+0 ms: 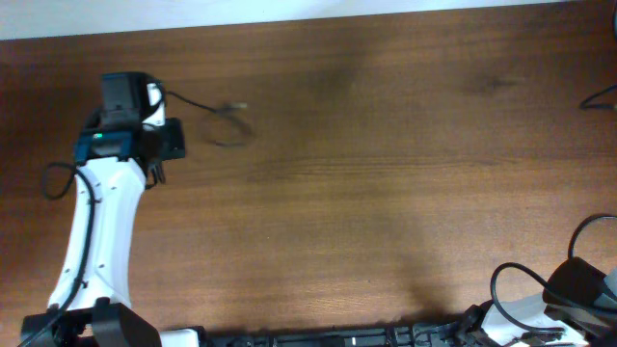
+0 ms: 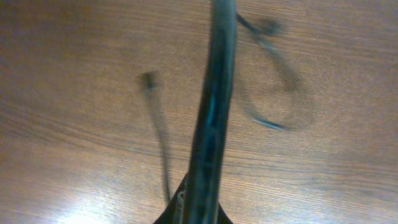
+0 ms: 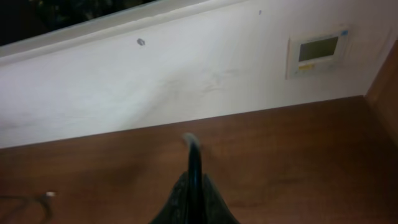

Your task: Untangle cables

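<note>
A thin black cable loop [image 1: 229, 127] with a small plug end hangs from my left gripper over the wooden table [image 1: 386, 173], just right of my left arm [image 1: 106, 193]. In the left wrist view my left gripper [image 2: 221, 25] is shut, its fingers one dark blurred bar. The same cable loop [image 2: 280, 93] hangs right of the bar. A straight cable piece [image 2: 158, 137] with a plug end lies left of it. The fingers hold the thin black cable. My right gripper [image 3: 191, 142] is shut and empty, high over the table near the front right corner.
A white wall [image 3: 186, 81] with a small control panel [image 3: 316, 55] stands behind the table. Another black cord [image 1: 600, 94] shows at the far right edge. A faint cable with a pale plug [image 3: 50, 194] lies at the lower left of the right wrist view.
</note>
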`<state>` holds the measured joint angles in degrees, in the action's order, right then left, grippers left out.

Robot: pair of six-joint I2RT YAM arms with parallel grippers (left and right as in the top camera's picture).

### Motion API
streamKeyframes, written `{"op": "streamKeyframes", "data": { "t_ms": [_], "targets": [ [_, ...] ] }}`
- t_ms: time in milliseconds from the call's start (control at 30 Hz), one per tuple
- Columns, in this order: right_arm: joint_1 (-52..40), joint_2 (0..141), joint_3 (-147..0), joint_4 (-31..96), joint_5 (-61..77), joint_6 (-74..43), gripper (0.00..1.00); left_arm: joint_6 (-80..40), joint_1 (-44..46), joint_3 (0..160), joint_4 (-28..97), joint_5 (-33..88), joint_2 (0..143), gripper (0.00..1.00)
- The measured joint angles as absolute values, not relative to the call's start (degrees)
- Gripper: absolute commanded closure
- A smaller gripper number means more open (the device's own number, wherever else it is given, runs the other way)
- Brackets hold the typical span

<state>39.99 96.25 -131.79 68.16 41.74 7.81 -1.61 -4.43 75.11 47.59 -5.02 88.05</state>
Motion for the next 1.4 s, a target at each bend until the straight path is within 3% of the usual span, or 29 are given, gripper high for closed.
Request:
{"op": "streamKeyframes", "data": {
  "t_ms": [433, 600, 1400],
  "targets": [
    [39.99, 96.25, -131.79, 69.17, 40.23, 7.79, 0.96, 10.0, -6.15, 75.11, 49.08, 25.74, 88.05, 1.0],
    [39.99, 96.25, -131.79, 70.52, 36.36, 7.68, 0.96, 12.03, -4.56, 75.11, 49.1, 32.27, 88.05, 1.0],
    [39.99, 96.71, -131.79, 71.57, 24.49, 7.7, 0.96, 12.69, 5.26, 75.11, 49.1, 34.74, 88.05, 1.0]
  ]
}}
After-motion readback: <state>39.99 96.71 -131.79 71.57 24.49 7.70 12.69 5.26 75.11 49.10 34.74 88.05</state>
